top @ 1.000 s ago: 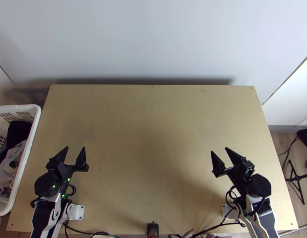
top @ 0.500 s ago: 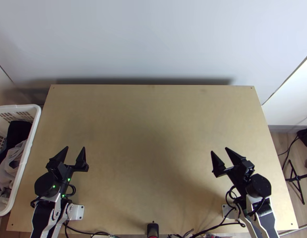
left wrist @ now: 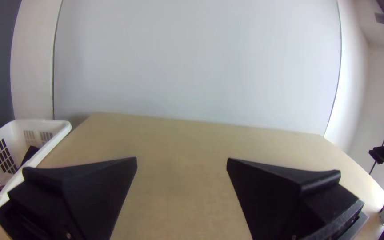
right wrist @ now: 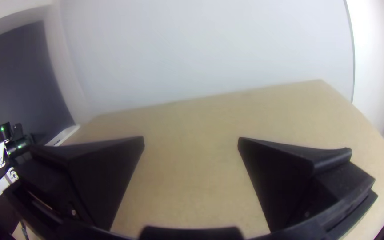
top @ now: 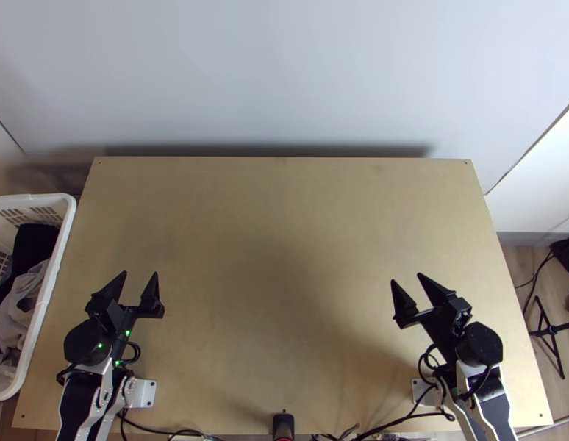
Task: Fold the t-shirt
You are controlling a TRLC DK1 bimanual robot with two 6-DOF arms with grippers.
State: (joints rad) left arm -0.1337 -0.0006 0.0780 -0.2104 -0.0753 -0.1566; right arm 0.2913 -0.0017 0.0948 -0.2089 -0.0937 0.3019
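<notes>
Wide-open left gripper with flat black fingers [top: 140, 273], holding nothing, sits above the near-left part of the light wooden table [top: 284, 257]; matching right gripper [top: 406, 278], also wide open and empty, is above the table's near-right part. White plastic basket [top: 58, 257] beside the table's left edge holds bunched grey cloth [top: 18, 305] and black cloth [top: 34, 246]; can't tell if either's the t-shirt.

White basket [top: 67, 225] beside wooden table [top: 284, 242], pale wall [top: 284, 73] behind, black stand [top: 553, 330] on floor [top: 519, 273]
</notes>
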